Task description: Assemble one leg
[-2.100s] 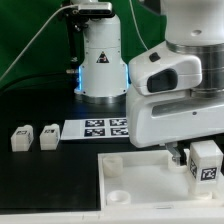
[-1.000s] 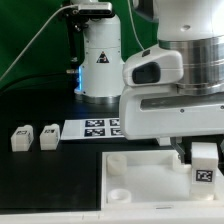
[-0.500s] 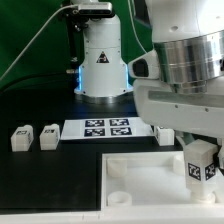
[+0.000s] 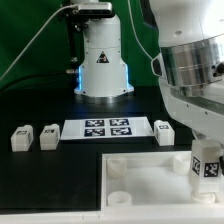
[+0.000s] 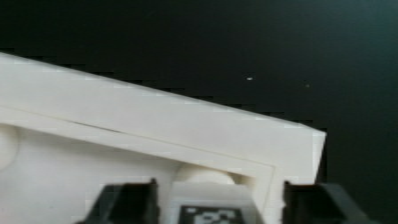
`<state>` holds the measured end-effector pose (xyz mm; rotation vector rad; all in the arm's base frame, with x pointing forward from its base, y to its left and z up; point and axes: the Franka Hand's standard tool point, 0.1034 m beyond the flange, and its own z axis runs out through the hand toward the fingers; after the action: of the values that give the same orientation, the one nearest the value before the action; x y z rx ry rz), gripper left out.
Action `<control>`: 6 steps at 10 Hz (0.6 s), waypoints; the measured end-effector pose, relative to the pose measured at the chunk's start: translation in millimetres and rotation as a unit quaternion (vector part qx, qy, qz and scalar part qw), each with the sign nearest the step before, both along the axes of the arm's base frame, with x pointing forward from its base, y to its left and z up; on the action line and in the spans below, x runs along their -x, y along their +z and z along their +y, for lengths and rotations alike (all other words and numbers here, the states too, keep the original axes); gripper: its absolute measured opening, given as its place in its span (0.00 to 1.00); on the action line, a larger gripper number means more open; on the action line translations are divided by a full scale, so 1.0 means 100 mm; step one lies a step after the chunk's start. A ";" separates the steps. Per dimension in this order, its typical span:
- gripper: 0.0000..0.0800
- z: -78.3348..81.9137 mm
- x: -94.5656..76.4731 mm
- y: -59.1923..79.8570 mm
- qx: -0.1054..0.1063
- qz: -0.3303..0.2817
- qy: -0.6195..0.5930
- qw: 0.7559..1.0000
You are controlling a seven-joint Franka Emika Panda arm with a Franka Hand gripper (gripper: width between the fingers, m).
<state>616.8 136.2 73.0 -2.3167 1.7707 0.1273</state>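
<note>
My gripper [image 4: 206, 158] is open around a leg [image 4: 208, 168], a small white block with a black-and-white tag. The leg stands upright at the near right corner of the white square panel [image 4: 150, 180] on the exterior view's right. In the wrist view the leg [image 5: 217, 203] sits between my two dark fingers [image 5: 128, 203], right over the panel [image 5: 125, 120] near its edge. Whether the leg touches the panel is hidden. Two more legs [image 4: 20, 138] [image 4: 48, 136] lie on their sides at the exterior view's left. Another leg [image 4: 165, 131] lies on its side behind the panel.
The marker board [image 4: 108, 128] lies flat between the loose legs. A large white robot base [image 4: 100, 60] stands behind it. The panel shows round sockets [image 4: 116, 162] along its left side. The arm's body fills the upper right.
The arm's wrist has turned and its body swung toward the exterior view's right, uncovering the leg behind the panel. The leg between my fingers has stayed over the same corner, turning slightly.
</note>
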 end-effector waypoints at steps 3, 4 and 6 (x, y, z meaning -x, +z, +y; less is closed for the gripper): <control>0.76 0.05 0.03 0.01 0.012 -0.003 0.094 0.995; 0.80 0.04 0.02 0.03 0.021 -0.020 0.171 0.985; 0.81 0.02 0.01 0.03 0.026 -0.044 0.276 0.960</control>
<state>615.4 138.1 75.7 -2.7429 1.0564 0.0648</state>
